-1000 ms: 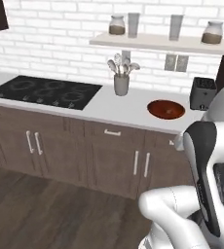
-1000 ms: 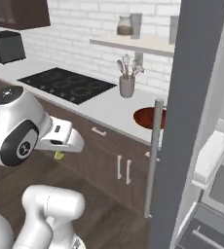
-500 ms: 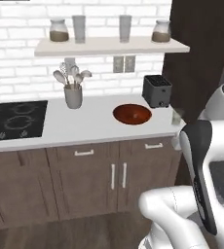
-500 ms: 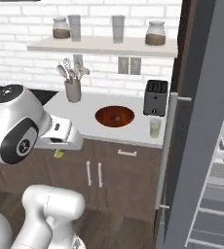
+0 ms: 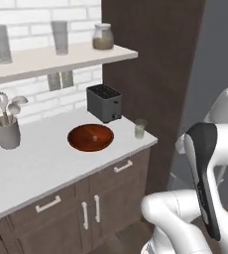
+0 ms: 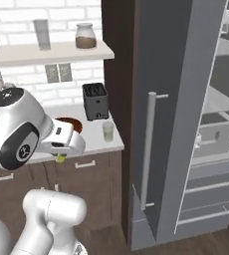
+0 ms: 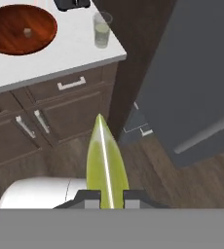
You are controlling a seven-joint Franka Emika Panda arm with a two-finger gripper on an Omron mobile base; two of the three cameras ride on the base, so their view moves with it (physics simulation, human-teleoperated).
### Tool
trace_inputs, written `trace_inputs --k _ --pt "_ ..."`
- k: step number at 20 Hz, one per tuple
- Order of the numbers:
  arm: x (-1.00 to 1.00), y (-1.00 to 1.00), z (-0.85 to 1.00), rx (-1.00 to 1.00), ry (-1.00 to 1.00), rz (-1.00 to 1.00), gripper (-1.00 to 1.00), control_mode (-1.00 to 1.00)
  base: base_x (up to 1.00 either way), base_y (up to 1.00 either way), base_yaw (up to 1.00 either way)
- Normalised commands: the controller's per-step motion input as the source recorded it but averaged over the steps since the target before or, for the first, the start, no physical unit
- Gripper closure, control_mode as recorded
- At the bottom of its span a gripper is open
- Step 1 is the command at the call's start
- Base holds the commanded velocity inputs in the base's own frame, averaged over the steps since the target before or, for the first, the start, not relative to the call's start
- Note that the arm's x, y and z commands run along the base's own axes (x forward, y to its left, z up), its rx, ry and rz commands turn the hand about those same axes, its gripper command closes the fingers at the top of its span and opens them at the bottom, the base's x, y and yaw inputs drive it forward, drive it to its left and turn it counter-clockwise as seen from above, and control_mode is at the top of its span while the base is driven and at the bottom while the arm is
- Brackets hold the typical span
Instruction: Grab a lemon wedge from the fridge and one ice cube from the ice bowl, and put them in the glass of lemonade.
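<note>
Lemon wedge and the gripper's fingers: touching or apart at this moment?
Touching. In the hand view the lemon wedge rises from between the two dark fingertips, which press against its sides with no gap.

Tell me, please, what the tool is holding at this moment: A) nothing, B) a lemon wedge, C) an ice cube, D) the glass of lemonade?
B: in the hand view the yellow-green lemon wedge stands pinched in the tool, while the ice cube lies in the bowl and the glass stands on the counter.
</note>
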Motion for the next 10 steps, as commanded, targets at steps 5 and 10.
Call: trace_inputs --k 5,10 --pt "0.0 0.0 0.0 0.0 0.0 0.0 1.0 1.0 0.45 0.55 -0.3" --pt "0.0 0.0 0.0 0.0 0.0 0.0 1.0 1.0 0.79 0.24 -0.13"
